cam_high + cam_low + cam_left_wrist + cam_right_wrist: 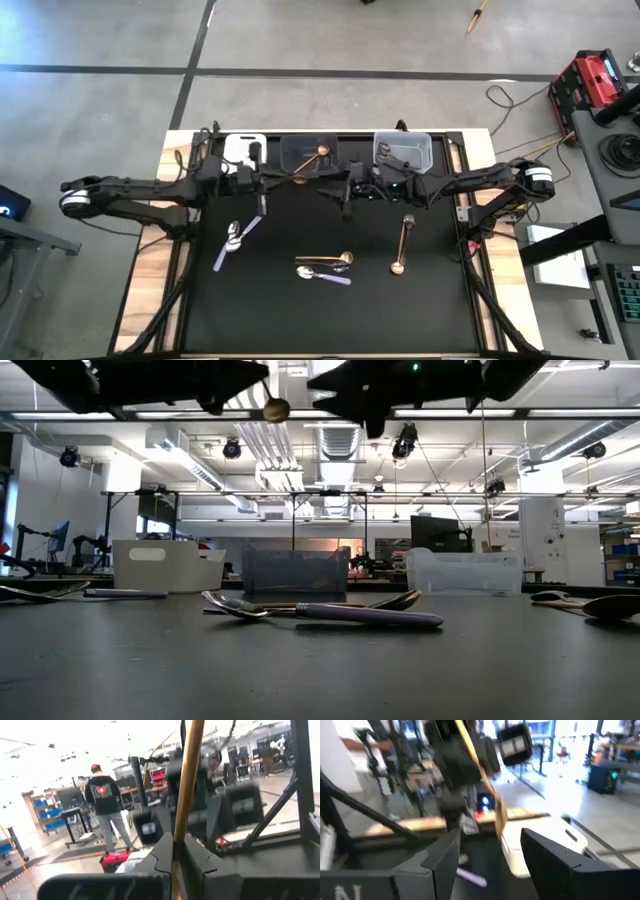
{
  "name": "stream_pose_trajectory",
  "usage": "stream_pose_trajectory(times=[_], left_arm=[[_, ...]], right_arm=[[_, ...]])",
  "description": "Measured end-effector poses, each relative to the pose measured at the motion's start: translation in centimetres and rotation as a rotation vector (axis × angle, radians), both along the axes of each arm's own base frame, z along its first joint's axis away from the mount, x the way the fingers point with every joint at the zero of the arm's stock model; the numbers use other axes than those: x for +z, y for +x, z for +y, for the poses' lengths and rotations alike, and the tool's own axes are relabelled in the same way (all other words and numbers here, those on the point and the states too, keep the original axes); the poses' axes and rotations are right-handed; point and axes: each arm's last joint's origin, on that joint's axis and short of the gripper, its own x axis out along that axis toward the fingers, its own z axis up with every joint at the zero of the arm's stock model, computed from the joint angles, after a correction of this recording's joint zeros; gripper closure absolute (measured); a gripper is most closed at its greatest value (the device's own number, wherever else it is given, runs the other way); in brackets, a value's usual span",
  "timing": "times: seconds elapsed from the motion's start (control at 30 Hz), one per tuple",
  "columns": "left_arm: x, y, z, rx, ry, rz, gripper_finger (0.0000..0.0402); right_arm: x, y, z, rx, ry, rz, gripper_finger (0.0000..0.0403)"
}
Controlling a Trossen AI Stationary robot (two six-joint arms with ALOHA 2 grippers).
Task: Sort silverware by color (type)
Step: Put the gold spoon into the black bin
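My left gripper point(268, 182) hangs high in front of the bins, shut on a gold spoon point(300, 168). The spoon's bowl point(323, 152) reaches over the dark bin point(300, 150) and shows high up in the low view point(277, 408). My right gripper point(340, 190) is open, also raised, just right of the spoon and pointing toward the table's left point(490, 840). On the mat lie two lilac-handled spoons point(235, 240), a gold spoon point(325, 260) next to another lilac one point(325, 274), and a copper spoon point(402, 245). My left gripper pinches the gold spoon's handle point(176, 851) between its two fingers point(161, 855). The handle runs forward out of the fingers, along them, toward the dark bin. The spoon is lifted clear of the table, roughly level, with its bowl end free.
A white bin point(245, 150), the dark bin and a clear bin point(403, 150) stand in a row at the mat's far edge; the clear one holds dark utensils point(385, 152). A person point(105, 805) stands in the room beyond. Bare mat lies at the near side.
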Motion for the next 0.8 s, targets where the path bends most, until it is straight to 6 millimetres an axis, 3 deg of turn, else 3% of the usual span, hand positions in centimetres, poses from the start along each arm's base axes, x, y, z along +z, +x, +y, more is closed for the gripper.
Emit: stream_pose_trajectory(times=[0.2, 0.4, 0.6, 0.8], left_arm=[[0.3, -1.0, -0.2, 0.005, -0.001, -0.044, 0.0401], [0.3, -0.7, -0.2, 0.0, -0.023, -0.049, 0.0401], [0.1, -0.3, -0.1, -0.001, -0.03, -0.03, 0.0401], [0.1, -0.2, 0.0, -0.001, -0.029, -0.034, 0.0401]], right_arm=[[-1.7, 1.5, -0.3, -0.011, -0.004, -0.002, 0.0202], [-2.6, 3.7, -0.6, -0.014, -0.008, -0.036, 0.0202], [-2.7, 6.1, -0.8, -0.032, -0.049, -0.05, 0.0202], [-2.2, 7.0, -0.9, -0.03, -0.077, -0.057, 0.0204]])
